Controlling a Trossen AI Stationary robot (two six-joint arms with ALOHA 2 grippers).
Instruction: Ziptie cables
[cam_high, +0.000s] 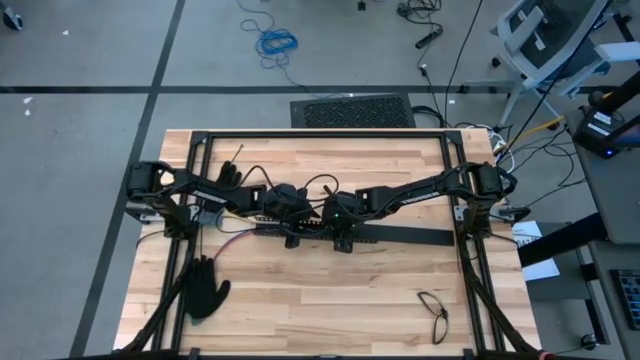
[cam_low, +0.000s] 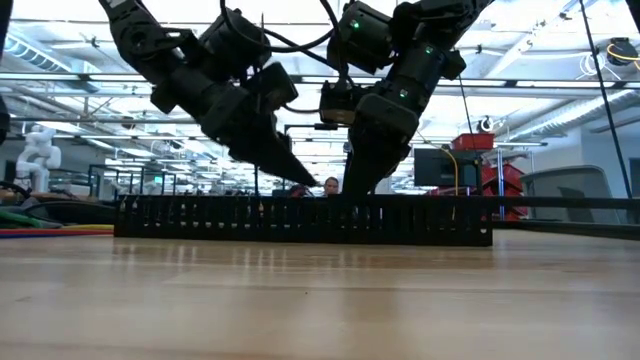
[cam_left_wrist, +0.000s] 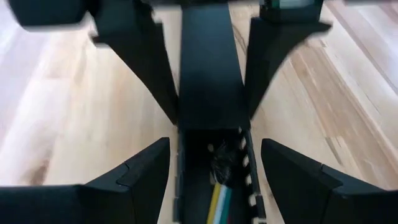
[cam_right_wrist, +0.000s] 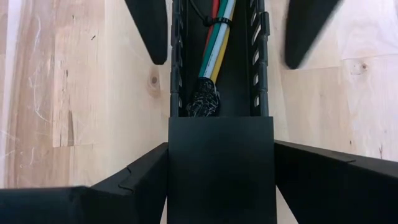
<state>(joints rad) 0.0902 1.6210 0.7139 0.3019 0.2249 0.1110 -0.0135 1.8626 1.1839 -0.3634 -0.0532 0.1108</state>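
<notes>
Grey concrete floor all around the wooden table, with a dark seam line running across it behind the table. There's a black floor mat right at the table's far edge, and a coiled blue cable lying further out past it. An office chair sits off the table's far right corner. Across the table it's a big open hall with bright ceiling lights and a red cart.
</notes>
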